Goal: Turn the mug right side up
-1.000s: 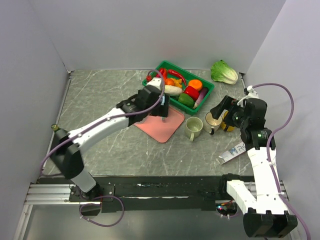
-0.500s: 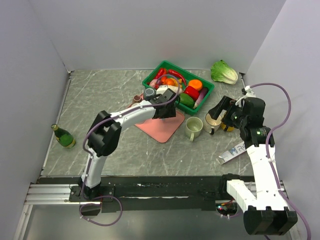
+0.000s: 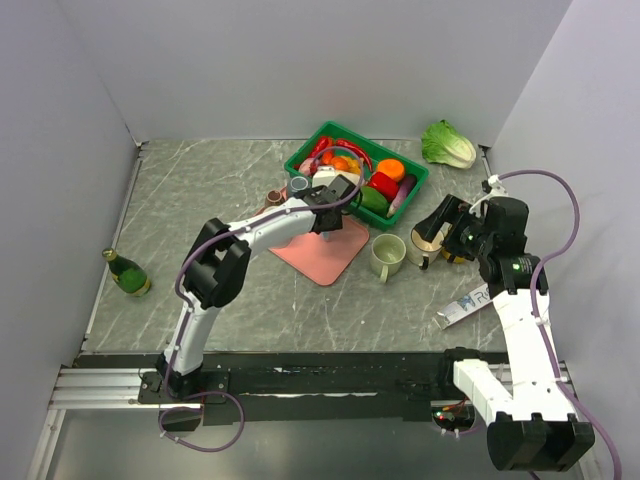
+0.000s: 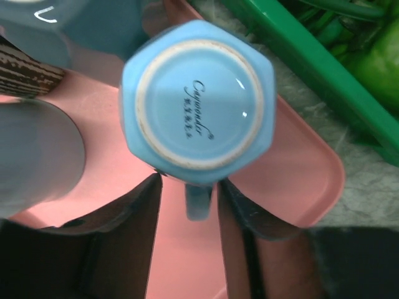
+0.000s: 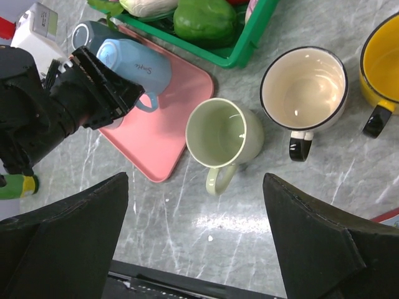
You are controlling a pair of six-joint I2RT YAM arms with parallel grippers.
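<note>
Since a second ago my left arm has come down and brought its gripper [image 4: 189,199] onto the blue mug [image 4: 198,103]. Its fingers [image 4: 143,237] are spread and straddle the handle [image 4: 198,202] without pinching it. The mug sits on the pink tray [image 4: 287,180], base toward my wrist camera, near the green basket [image 4: 299,56]. My right gripper [image 5: 194,180] hangs released over the table [image 5: 243,199].

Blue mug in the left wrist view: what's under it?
The pink tray shows beneath the blue mug, whose base faces the camera. Its rim and inside are covered, so anything trapped there cannot be seen.
</note>
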